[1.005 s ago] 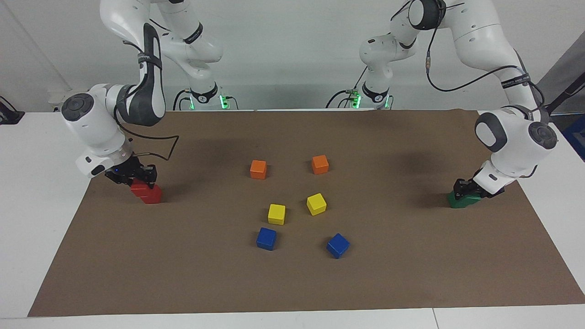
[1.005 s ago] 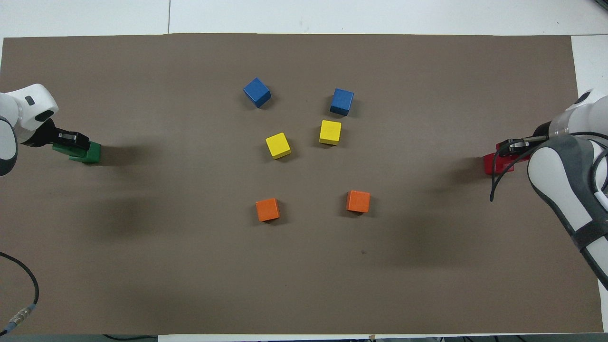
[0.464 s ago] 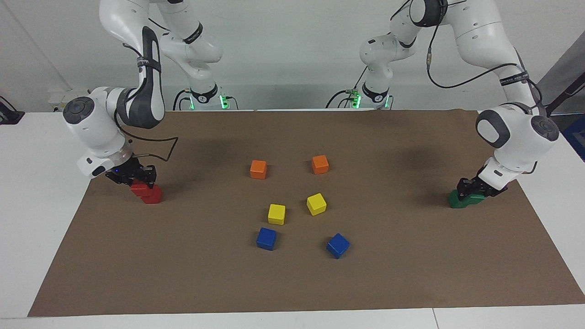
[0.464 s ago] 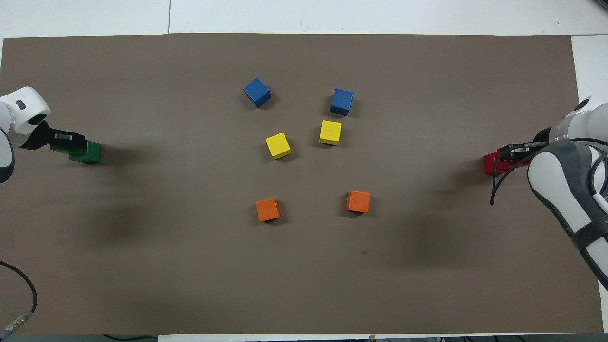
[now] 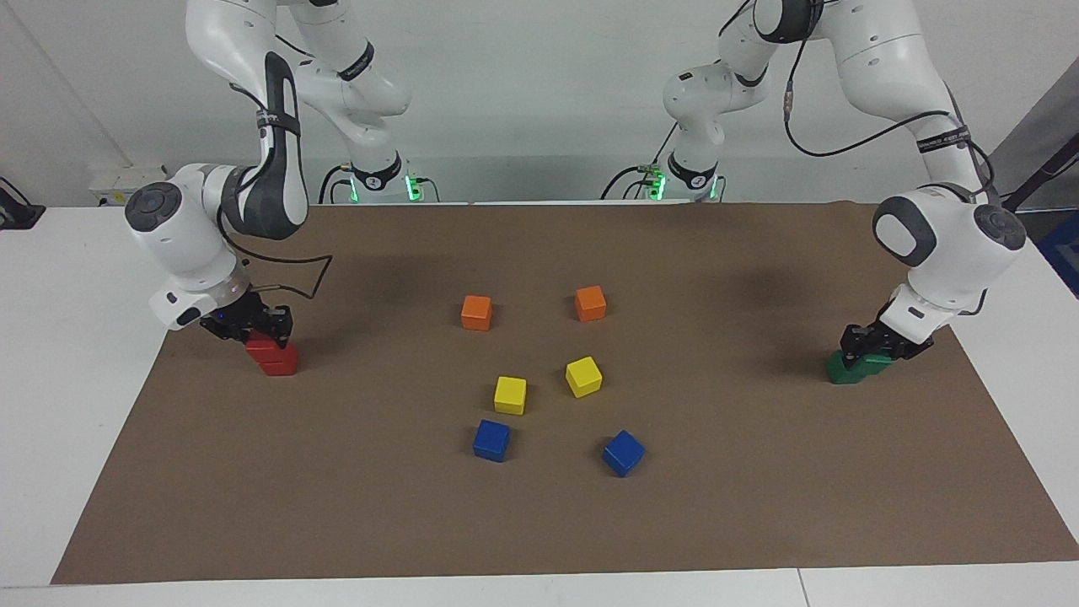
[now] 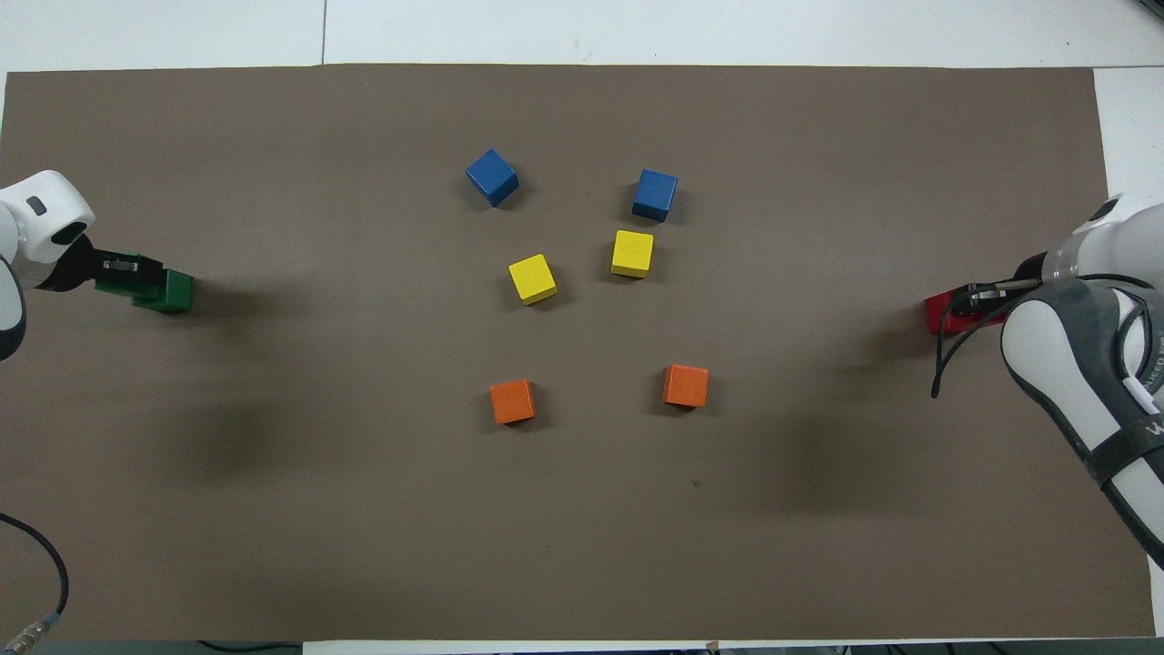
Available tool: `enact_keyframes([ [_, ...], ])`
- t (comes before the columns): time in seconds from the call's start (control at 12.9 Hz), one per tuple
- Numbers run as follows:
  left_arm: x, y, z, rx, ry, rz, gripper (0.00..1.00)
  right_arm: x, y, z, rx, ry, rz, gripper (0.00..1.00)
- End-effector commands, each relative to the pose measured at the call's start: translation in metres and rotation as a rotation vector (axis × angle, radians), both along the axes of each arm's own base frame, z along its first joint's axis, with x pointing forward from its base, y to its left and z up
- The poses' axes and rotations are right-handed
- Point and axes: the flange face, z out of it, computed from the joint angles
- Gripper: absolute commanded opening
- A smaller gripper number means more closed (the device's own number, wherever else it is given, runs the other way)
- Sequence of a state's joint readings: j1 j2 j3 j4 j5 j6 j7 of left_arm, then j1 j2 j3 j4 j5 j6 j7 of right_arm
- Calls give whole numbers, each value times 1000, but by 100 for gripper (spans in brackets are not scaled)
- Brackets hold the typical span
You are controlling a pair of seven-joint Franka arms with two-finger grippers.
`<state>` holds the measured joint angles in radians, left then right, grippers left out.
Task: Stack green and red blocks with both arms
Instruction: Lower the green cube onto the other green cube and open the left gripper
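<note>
Two red blocks stand stacked near the right arm's end of the mat: the upper red block (image 5: pixel 263 344) sits on the lower red block (image 5: pixel 280 364), nearly squared over it. My right gripper (image 5: pixel 260 330) is shut on the upper one; in the overhead view it (image 6: pixel 984 296) covers most of the red stack (image 6: pixel 938 314). At the left arm's end, my left gripper (image 5: pixel 872 344) is shut on the upper green block (image 5: pixel 875 362), which rests offset on the lower green block (image 5: pixel 843 371). The overhead view shows this gripper (image 6: pixel 118 269) beside the lower green block (image 6: pixel 171 292).
Two orange cubes (image 5: pixel 476 312) (image 5: pixel 590 303), two yellow cubes (image 5: pixel 510 394) (image 5: pixel 583 376) and two blue cubes (image 5: pixel 491 440) (image 5: pixel 623 453) lie in the middle of the brown mat (image 5: pixel 759 506). White table shows around the mat.
The right gripper has shifted the upper red block over the lower one, so the two line up better. The left gripper with the upper green block has edged slightly toward the table's end.
</note>
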<state>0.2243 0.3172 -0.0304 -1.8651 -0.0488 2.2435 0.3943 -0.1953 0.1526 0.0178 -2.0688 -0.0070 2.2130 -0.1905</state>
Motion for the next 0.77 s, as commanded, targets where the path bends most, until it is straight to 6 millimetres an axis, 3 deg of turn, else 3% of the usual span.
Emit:
enact_keyframes([
  [0.0,-12,-4,4,-12,-24,16,0,-9,-2,2,-5,-12,23,0],
  [0.46,-14,-5,2,2,-63,-3,0,-12,-3,1,-8,-26,21,0],
  [0.54,-14,-5,3,4,-65,-17,29,-11,-3,1,-8,-27,21,0],
  [0.62,-14,-5,5,4,-68,-18,99,-11,-3,1,-9,-30,21,0],
  [0.7,-14,-5,5,5,-68,-21,100,-12,-3,0,-8,-27,21,0],
])
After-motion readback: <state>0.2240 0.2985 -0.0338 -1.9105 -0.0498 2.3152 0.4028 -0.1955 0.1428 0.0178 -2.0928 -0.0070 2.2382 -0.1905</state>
